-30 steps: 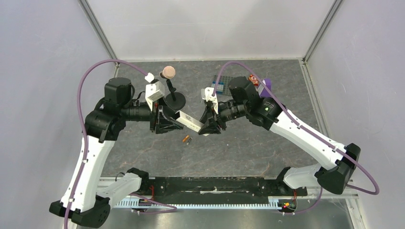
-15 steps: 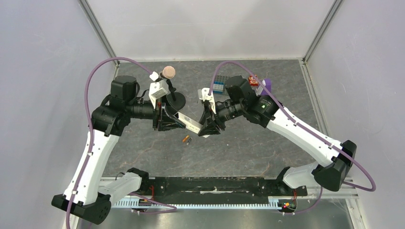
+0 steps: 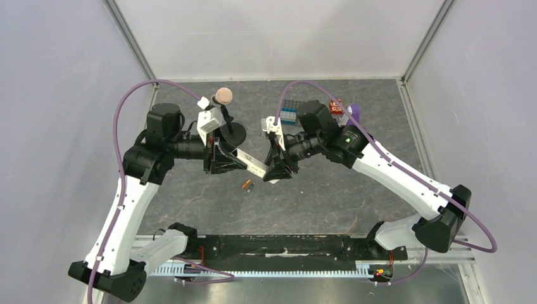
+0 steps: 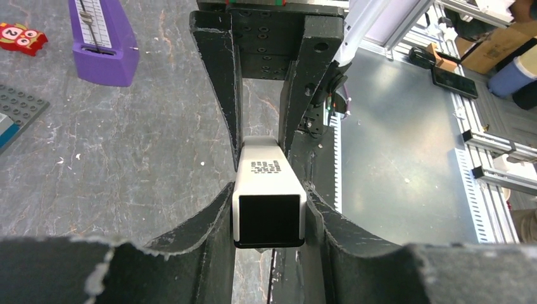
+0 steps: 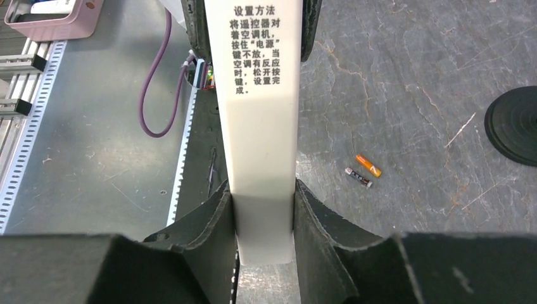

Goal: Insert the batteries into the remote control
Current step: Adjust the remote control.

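The white remote control [image 3: 253, 166] is held above the table between both grippers. My left gripper [image 3: 232, 163] is shut on its left end, which shows end on with a dark square face in the left wrist view [image 4: 269, 190]. My right gripper [image 3: 276, 170] is shut on its right end. In the right wrist view the remote [image 5: 259, 126] carries printed text and no recess shows. The orange battery [image 5: 368, 165] and the dark grey battery [image 5: 358, 178] lie side by side on the table, just in front of the remote [image 3: 247, 184].
A black round-based stand [image 3: 232, 134] with a pink ball top [image 3: 223, 96] stands behind the left gripper. A grey and blue studded plate [image 3: 290, 111], a purple wedge stand [image 4: 104, 38] and a red tile [image 4: 22, 37] sit at the back right.
Both arms have shifted their upper links slightly, the right arm a little to the left. The remote is now gripped at both ends in about the same place. The batteries have not moved.
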`<action>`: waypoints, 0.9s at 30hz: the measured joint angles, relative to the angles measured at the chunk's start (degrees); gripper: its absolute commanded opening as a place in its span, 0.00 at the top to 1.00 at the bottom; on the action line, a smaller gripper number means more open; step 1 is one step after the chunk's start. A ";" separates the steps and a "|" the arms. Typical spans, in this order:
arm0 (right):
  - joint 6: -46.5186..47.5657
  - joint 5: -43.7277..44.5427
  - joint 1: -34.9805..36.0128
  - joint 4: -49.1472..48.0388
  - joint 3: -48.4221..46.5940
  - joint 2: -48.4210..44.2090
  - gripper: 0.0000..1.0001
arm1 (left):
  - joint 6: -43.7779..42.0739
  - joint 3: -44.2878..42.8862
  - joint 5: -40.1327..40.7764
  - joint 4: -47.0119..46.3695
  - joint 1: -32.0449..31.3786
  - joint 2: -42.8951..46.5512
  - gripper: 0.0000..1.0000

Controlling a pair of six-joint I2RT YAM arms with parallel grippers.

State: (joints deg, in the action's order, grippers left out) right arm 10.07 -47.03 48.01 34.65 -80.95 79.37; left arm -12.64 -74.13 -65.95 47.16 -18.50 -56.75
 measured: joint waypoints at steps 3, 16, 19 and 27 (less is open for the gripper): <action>-0.76 0.57 0.02 0.11 0.00 0.04 0.40 | 2.27 2.32 0.83 -3.85 0.00 1.75 0.98; -14.43 6.29 -3.82 -14.93 7.13 -5.51 0.02 | 8.20 10.08 5.01 -22.05 -0.61 10.29 0.98; -23.19 6.36 -7.02 -23.32 12.83 -9.92 0.02 | 8.15 13.22 5.44 -26.99 -0.59 11.87 0.98; -54.27 8.63 -8.52 -55.39 31.08 -17.51 0.02 | 8.28 15.61 2.73 -36.33 -0.59 12.98 0.98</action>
State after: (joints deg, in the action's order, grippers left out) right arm -44.21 -38.39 39.48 -20.73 -49.87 61.87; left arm -4.36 -58.52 -63.22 10.83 -19.09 -43.77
